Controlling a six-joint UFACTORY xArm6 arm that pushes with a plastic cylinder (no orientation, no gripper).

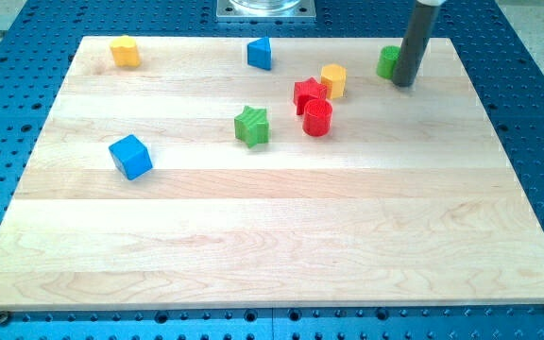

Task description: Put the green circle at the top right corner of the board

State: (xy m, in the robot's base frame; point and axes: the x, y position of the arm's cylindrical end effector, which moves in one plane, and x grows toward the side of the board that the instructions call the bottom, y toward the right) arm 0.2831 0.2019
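Board's (253,236) top right: my tip (403,83) seemingly touching green circle (387,62).

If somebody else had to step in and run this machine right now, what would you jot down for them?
My tip rests on the board at the green circle's right side, touching or nearly so.
Green circle: near the view's top right corner, a little left of the board's right edge.
Done: the circle is close to its corner.
Left: perhaps a small nudge toward the view's right, then check.
Other blocks, such as the yellow block nearby, lie to the view's left, out of the way.
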